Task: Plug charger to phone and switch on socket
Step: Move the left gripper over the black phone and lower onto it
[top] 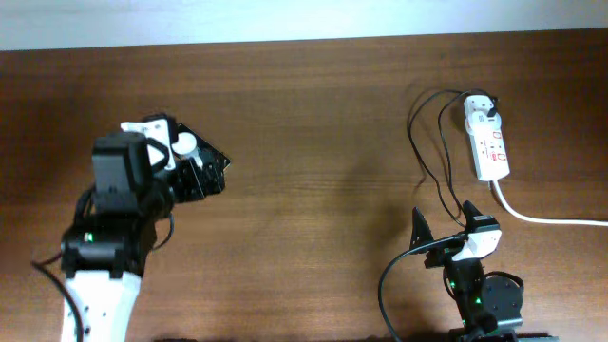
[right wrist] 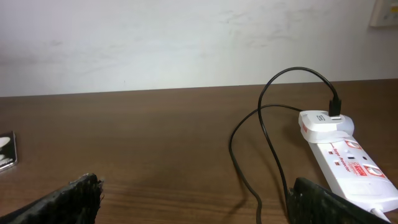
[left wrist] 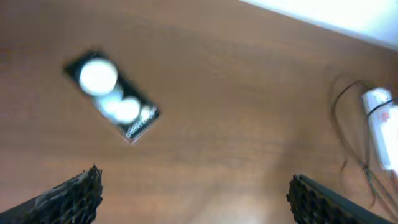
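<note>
The phone (left wrist: 112, 96), a black slab with white round spots, lies flat on the wooden table; in the overhead view (top: 217, 158) it is partly hidden by my left arm. My left gripper (left wrist: 196, 198) (top: 190, 177) is open and empty, above the table short of the phone. The white socket (top: 486, 139) (right wrist: 348, 157) lies at the far right with the charger's adapter (right wrist: 326, 121) plugged into its end. The black charger cable (top: 429, 142) (right wrist: 249, 180) loops toward my right gripper (top: 445, 220) (right wrist: 196, 199), which is open and empty around it. The plug tip is hidden.
The socket's thick white cord (top: 556, 220) runs off to the right edge. A pale wall (right wrist: 186, 43) stands behind the table's far edge. The phone also shows at the left edge of the right wrist view (right wrist: 6, 150).
</note>
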Robot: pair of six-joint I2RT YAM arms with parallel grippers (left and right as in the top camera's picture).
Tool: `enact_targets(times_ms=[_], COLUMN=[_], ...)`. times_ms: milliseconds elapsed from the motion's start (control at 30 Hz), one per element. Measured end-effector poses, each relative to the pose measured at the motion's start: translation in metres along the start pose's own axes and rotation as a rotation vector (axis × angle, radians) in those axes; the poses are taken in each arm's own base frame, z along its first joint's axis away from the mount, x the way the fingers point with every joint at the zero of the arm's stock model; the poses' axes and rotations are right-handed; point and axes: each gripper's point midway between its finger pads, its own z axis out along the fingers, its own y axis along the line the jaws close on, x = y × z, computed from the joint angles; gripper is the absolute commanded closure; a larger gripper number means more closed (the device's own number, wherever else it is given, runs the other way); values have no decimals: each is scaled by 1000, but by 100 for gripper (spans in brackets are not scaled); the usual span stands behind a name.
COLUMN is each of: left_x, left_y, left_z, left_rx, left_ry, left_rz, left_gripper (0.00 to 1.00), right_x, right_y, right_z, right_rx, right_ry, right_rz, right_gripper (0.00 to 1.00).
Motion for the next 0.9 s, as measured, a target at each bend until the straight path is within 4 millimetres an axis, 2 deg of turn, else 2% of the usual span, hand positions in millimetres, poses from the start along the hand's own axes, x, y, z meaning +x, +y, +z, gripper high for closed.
enact_targets(times_ms=[167,367,600,700,800,900], left_x=[-4,-5,20,21,24,35], left_y=[20,38,55,54,51,44], left_z=[34,52,94,105,127,141], left_rx=[-144,-249,-309,-295,-273,-316], left_ry=[207,229,356,360,374,388], left_rz=[-76,-141,-186,-188,-190,-214], left_gripper=[1,1,1,1,1,1], right_x=[0,0,0,0,0,0], right_y=[0,-1,-1,-1,-1,-1], right_z=[0,0,0,0,0,0], right_rx=[2,3,3,3,3,3], right_ry=[0,0,0,0,0,0], right_rz=[-1,0,-1,0,0,0], right_gripper=[1,1,1,1,1,1])
